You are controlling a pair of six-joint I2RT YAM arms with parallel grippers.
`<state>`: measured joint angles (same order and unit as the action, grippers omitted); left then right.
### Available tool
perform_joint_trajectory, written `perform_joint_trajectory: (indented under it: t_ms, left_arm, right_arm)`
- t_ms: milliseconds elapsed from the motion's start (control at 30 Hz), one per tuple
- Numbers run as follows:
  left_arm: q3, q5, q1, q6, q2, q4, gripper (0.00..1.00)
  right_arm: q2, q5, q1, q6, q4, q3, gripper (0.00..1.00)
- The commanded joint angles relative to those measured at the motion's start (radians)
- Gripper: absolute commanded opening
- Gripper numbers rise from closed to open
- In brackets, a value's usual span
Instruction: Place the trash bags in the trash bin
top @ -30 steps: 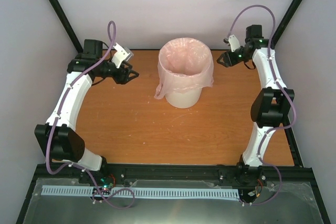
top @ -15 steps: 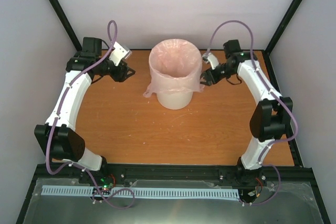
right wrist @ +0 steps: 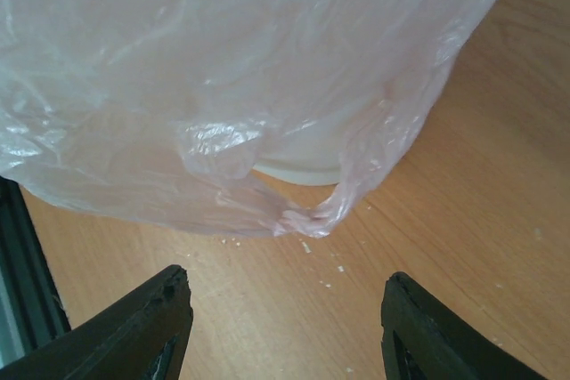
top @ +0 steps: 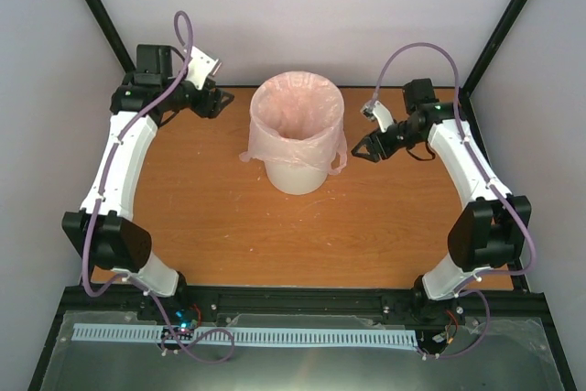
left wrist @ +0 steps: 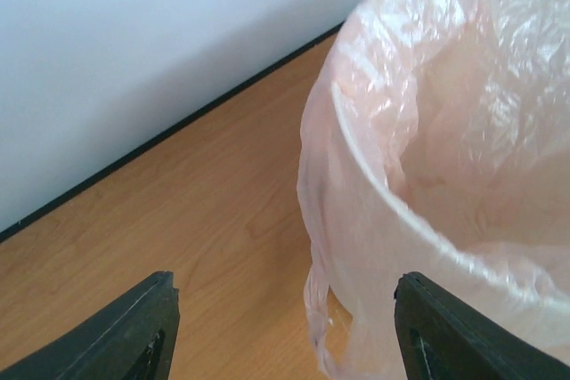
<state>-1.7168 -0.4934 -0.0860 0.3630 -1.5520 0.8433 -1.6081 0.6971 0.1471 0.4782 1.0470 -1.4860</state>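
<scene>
The white round trash bin stands mid-table toward the back. The pale pink trash bag lines it, its edge folded over the rim and hanging down the outside, with loose handle loops at left and right. My left gripper is open and empty, left of the bin near the back wall; the left wrist view shows the bag over the rim, a loop hanging between the fingers. My right gripper is open and empty, just right of the bin; the right wrist view shows the bag and a loop above bare table.
The orange wooden table is enclosed by white walls with black frame posts. Small white crumbs lie on the table under the bag's right side. The arm bases sit on a black rail at the near edge.
The bin with the bag has shifted left and nearer. My right gripper swung in to the bin, then drew slightly back. My left gripper moved back toward the rear wall.
</scene>
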Motion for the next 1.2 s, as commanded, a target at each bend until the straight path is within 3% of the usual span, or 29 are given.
perform_joint_trajectory:
  t_ms: [0,167,333,633,733,933,1167]
  left_arm:
    - [-0.079,-0.089,-0.001,-0.084,-0.045,-0.029,0.68]
    - [-0.162,-0.185,-0.015,-0.14,-0.115,-0.032,0.69]
    - [-0.197,-0.143,-0.084,-0.115,-0.15,-0.015,0.74]
    - [-0.173,-0.075,-0.147,-0.092,-0.179,0.02,0.75]
    - [-0.17,-0.065,-0.149,-0.087,-0.179,0.023,0.74]
    - [-0.173,-0.058,-0.149,-0.074,-0.17,0.027,0.74]
    - [-0.177,-0.048,-0.149,-0.075,-0.165,0.023,0.74]
  right_arm:
    - [0.006,-0.051,-0.007,0.008,-0.011,-0.065,0.59]
    - [-0.037,-0.086,-0.006,-0.056,-0.049,-0.046,0.64]
    - [-0.108,-0.066,-0.006,-0.066,-0.052,0.014,0.66]
    - [-0.235,0.047,0.005,-0.117,-0.086,-0.052,0.63]
    - [-0.285,0.033,0.019,-0.121,-0.092,-0.057,0.56]
    - [-0.35,-0.012,0.038,-0.117,-0.104,-0.037,0.22]
    - [-0.39,-0.108,0.054,-0.105,-0.098,0.003,0.17]
